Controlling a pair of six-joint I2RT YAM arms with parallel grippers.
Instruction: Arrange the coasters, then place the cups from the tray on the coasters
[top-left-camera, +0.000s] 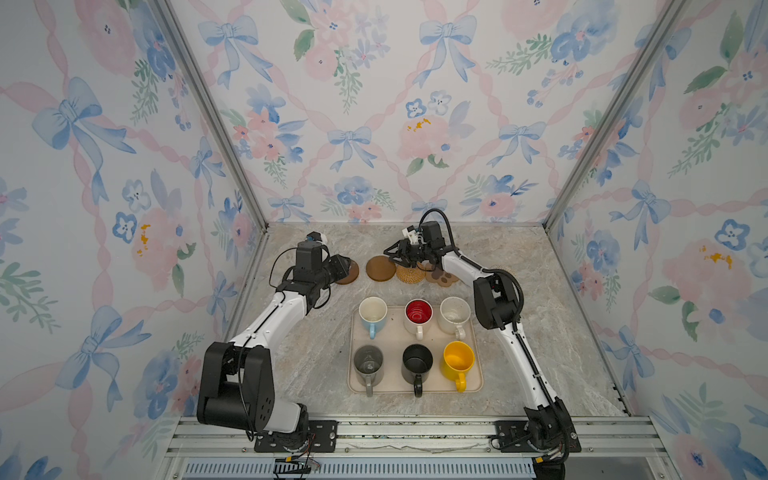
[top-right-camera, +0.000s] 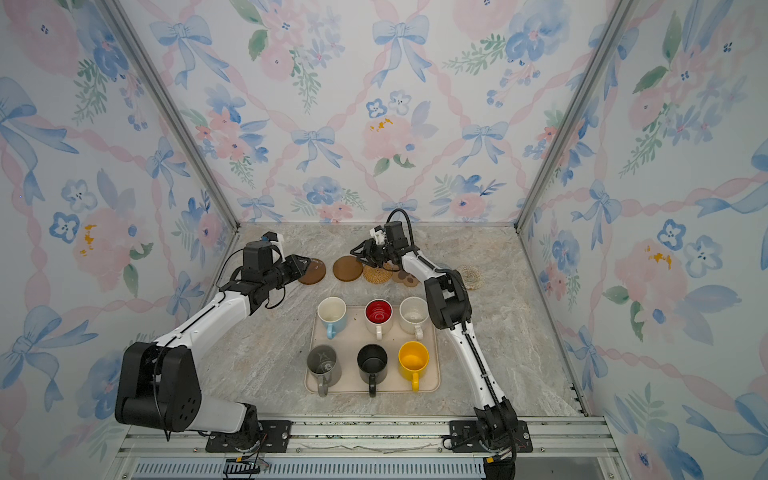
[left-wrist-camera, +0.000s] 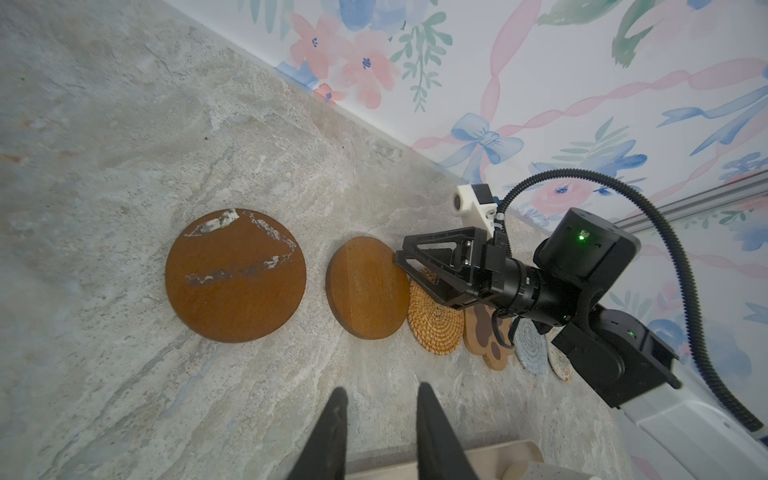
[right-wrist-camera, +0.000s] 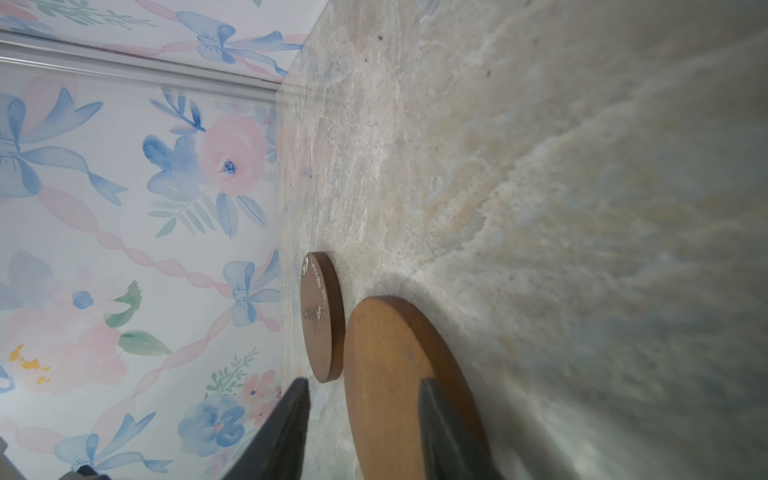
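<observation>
The stone-patterned tabletop (top-left-camera: 291, 365) carries a row of coasters (top-left-camera: 381, 269) and, nearer, the tray (top-left-camera: 436, 386).

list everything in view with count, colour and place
table: 1, marbled beige, enclosure floor
walls: 3, floral wallpaper, around table
tray: 1, beige, mid-table
mugs: 6, light blue, red-lined white, speckled cream, grey, black, yellow, on tray
brown disc coasters: 2, brown, left end of back row
rattan coaster: 1, tan, next in row
paw coaster: 1, brown, right of rattan coaster
crocheted coasters: 2, blue-grey and cream, right end of row
left gripper: 1, black, open by leftmost disc
right gripper: 1, black, open over second disc
</observation>
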